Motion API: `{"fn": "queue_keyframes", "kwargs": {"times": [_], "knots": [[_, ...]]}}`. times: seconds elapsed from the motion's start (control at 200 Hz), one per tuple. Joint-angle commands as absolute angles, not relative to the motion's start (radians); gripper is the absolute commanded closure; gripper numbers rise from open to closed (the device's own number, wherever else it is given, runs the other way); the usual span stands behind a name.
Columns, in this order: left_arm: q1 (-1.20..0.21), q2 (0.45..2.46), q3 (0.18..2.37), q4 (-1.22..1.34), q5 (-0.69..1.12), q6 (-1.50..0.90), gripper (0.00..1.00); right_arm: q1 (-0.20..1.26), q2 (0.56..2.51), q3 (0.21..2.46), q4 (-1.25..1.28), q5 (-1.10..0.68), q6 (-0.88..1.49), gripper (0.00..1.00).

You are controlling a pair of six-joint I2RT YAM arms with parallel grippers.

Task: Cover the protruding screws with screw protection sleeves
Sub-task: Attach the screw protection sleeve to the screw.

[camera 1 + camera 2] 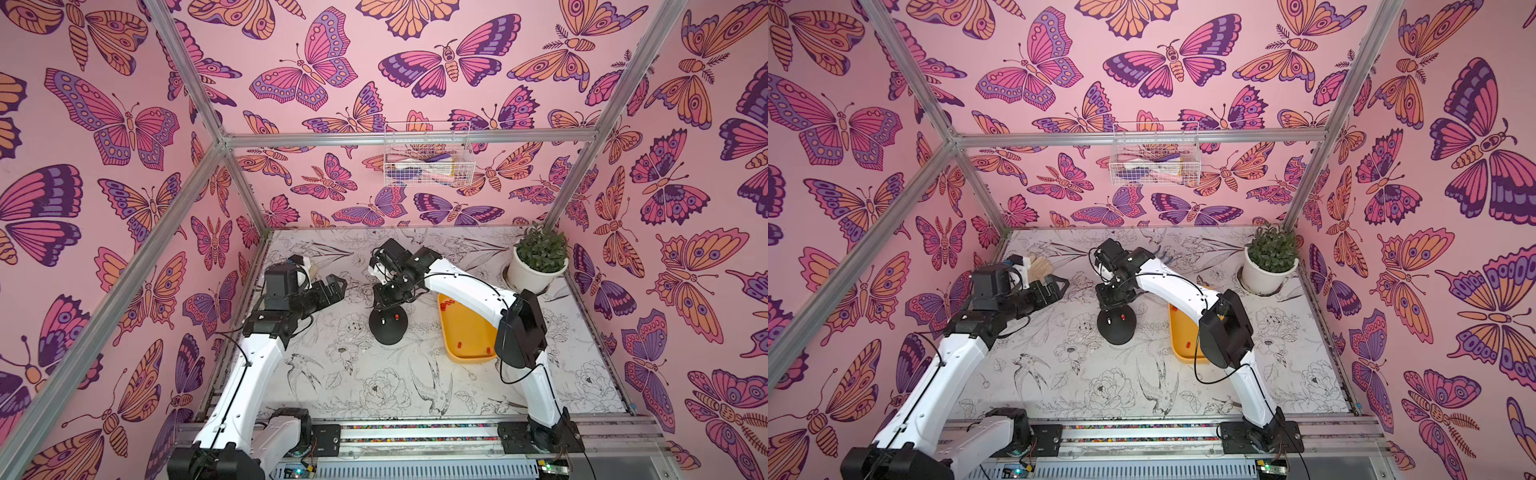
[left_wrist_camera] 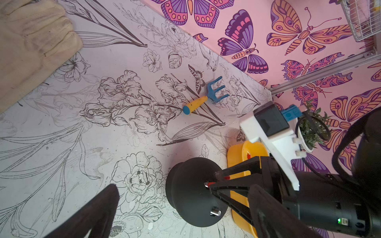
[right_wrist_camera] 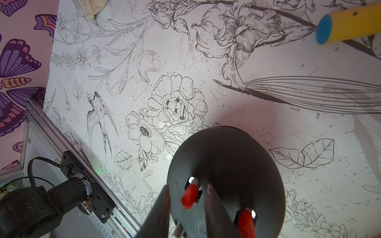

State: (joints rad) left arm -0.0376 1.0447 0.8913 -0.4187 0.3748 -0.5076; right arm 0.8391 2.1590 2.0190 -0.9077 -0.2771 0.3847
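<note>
A black dome [image 1: 388,330] stands mid-table. In the right wrist view two of its protruding screws wear red screw protection sleeves [image 3: 189,195] [image 3: 245,224]. My right gripper [image 3: 188,188] hangs over the dome, closing, its fingers either side of the nearer sleeve; a gap shows between one finger [image 3: 158,212] and the sleeve. The left wrist view shows a third screw [image 2: 215,212] bare and silvery. In both top views the right gripper [image 1: 388,309] hides part of the dome top. My left gripper [image 1: 338,286] hovers to the dome's left, open and empty.
A yellow tray [image 1: 469,328] holding loose red sleeves [image 1: 446,306] lies right of the dome, partly under the right arm. A potted plant [image 1: 534,270] stands at the back right. A beige glove [image 2: 31,51] and a small blue-and-yellow rake [image 2: 206,96] lie near the back.
</note>
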Motion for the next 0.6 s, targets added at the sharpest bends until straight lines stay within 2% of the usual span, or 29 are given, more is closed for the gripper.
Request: {"fn": "queue_keyframes", "kwargs": {"times": [0.0, 0.591], "knots": [[-0.03, 1.036, 0.874, -0.407, 0.391, -0.515, 0.0, 0.845, 2.111, 2.015, -0.916, -0.257, 0.379, 0.71], [-0.031, 1.035, 0.873, -0.403, 0.396, -0.517, 0.0, 0.845, 2.103, 1.991, -0.907, -0.259, 0.383, 0.88]]}}
